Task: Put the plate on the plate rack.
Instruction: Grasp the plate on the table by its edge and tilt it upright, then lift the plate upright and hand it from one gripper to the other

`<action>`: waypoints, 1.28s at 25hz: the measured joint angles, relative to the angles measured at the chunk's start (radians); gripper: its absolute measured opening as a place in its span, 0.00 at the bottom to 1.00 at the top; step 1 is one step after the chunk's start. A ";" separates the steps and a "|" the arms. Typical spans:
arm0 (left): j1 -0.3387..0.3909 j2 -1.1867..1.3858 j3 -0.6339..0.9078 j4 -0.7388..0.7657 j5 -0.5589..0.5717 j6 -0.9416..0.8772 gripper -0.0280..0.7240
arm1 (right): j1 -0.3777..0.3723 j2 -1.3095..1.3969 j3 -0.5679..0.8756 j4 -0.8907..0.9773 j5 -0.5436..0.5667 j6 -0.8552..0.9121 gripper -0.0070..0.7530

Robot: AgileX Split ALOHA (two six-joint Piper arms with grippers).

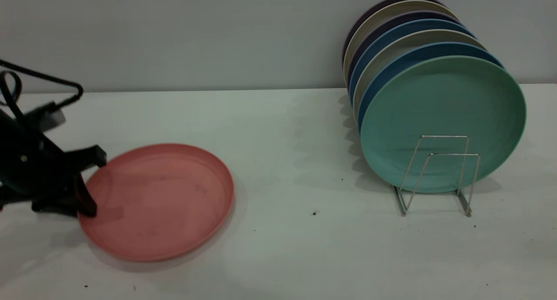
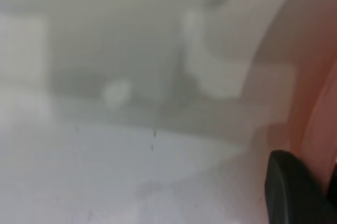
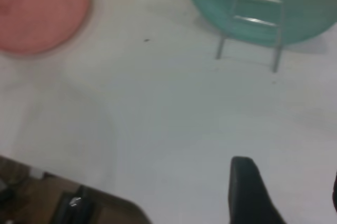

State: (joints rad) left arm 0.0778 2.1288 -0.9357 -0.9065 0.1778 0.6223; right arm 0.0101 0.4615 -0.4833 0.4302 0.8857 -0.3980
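Left gripper (image 1: 89, 184), at the exterior view's left edge, low over the table (image 1: 278, 247). Its two black fingers are nearly shut at the left rim of the plate (image 1: 159, 202). The fingers touch the rim. They pinch the plate's left edge. In the left wrist view one dark finger (image 2: 295, 190) lies beside the pink rim (image 2: 316, 103).

The plate, round and salmon-pink with a matte face, lies flat on the white table, left of centre and toward the near edge, open face up. A low raised rim runs round it, and faint dark scuffs mark its floor. Being round, it has no long axis; its face points straight up.

Right gripper (image 3: 287, 195), seen only in the right wrist view, high above the table at the near side; its dark fingers stand well apart and hold nothing. From there the plate (image 3: 37, 11) and the plate rack (image 3: 253, 29) both lie farther off.

The plate rack (image 1: 435, 173), right of centre and well apart from the plate: thin silver wire in upright squared loops on two base rails. Its two nearest loops stand free. Behind them a mint-green plate (image 1: 444, 121) stands on edge, slightly tilted back, face toward the camera. Behind it stands a row of further plates (image 1: 391, 38), blue, cream and dark, reaching toward the grey wall (image 1: 174, 34).
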 joint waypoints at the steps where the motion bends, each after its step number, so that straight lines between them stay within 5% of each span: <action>1: 0.000 -0.012 0.000 0.000 -0.009 0.026 0.07 | 0.000 0.008 0.000 0.014 0.001 -0.006 0.54; 11: 0.000 -0.123 -0.007 -0.059 0.008 0.370 0.06 | 0.000 0.229 0.000 0.321 -0.016 -0.248 0.54; 20: 0.000 -0.160 -0.060 -0.475 0.259 0.941 0.06 | 0.000 0.429 0.000 0.486 -0.091 -0.410 0.54; 32: 0.000 -0.160 -0.060 -0.517 0.430 1.008 0.06 | 0.000 0.753 0.000 0.863 -0.188 -0.888 0.54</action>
State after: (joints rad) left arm 0.0778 1.9686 -0.9956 -1.4232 0.6075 1.6301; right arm 0.0101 1.2145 -0.4833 1.2932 0.6973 -1.2864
